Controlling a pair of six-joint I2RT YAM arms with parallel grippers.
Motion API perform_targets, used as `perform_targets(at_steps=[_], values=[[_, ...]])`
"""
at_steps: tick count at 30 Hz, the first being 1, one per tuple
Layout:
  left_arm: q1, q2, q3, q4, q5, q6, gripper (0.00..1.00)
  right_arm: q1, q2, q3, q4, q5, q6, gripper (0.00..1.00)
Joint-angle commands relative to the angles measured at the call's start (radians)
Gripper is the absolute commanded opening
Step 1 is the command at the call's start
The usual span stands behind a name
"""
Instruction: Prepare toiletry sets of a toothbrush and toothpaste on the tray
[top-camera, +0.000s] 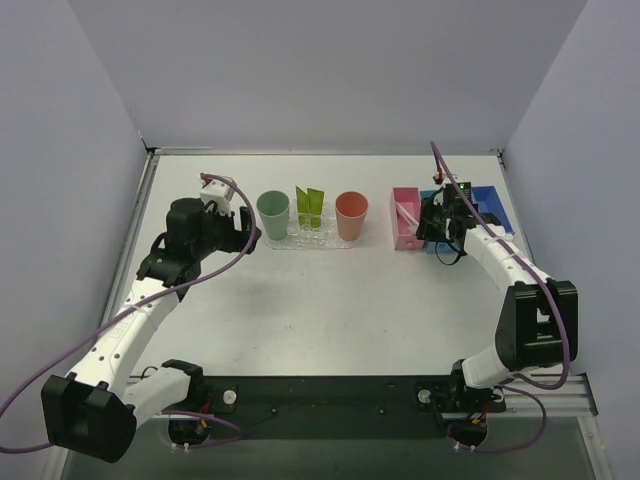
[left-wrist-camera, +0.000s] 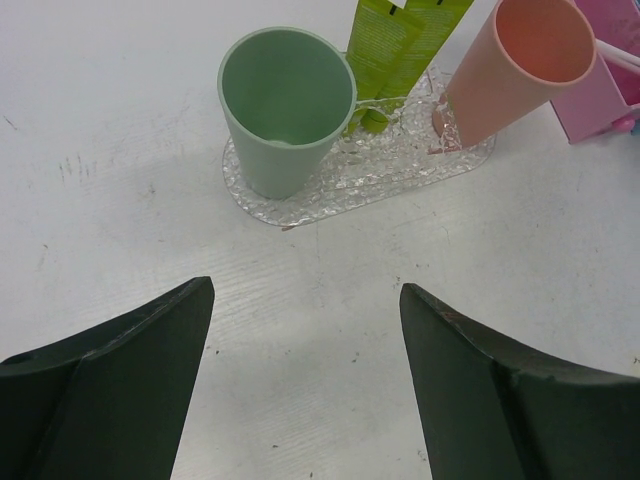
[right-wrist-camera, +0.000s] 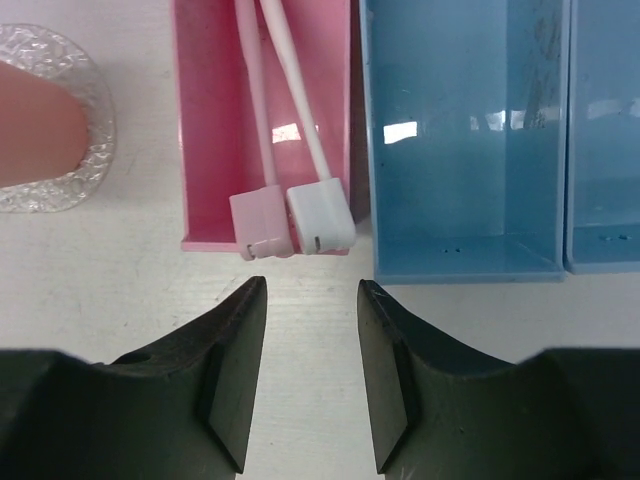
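Right wrist view: pink toothbrush (right-wrist-camera: 255, 140) and white toothbrush (right-wrist-camera: 300, 110) lie side by side in pink bin (right-wrist-camera: 205, 130), heads propped at near wall, likely easing pick-up from that end. Right gripper (right-wrist-camera: 312, 300) hovers just short of heads, jaws partly open, holding nothing. Tray (left-wrist-camera: 300, 205) sits left of bin, carrying green cup (left-wrist-camera: 285, 110), lime-green tubes (left-wrist-camera: 395, 50) and salmon cup (left-wrist-camera: 510, 75); no brush on tray yet. Left gripper (left-wrist-camera: 305, 300) wide open, holding nothing, near tray's green-cup end, probably staged clear of transfer path.
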Motion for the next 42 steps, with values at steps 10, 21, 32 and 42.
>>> perform_targets(at_steps=[10, 21, 32, 42], values=[[-0.024, -0.028, 0.015, 0.024, -0.021, 0.019, 0.86, -0.025, 0.075, 0.056, 0.053, 0.035, -0.002, 0.36], [-0.025, -0.025, 0.016, 0.02, -0.027, 0.024, 0.86, -0.023, 0.116, 0.08, 0.065, 0.026, -0.004, 0.36], [-0.025, -0.027, 0.016, 0.02, -0.027, 0.024, 0.86, -0.016, 0.09, 0.071, 0.117, 0.039, 0.011, 0.32], [-0.028, -0.033, 0.016, 0.018, -0.029, 0.026, 0.86, 0.004, 0.148, 0.114, 0.097, 0.06, -0.006, 0.32]])
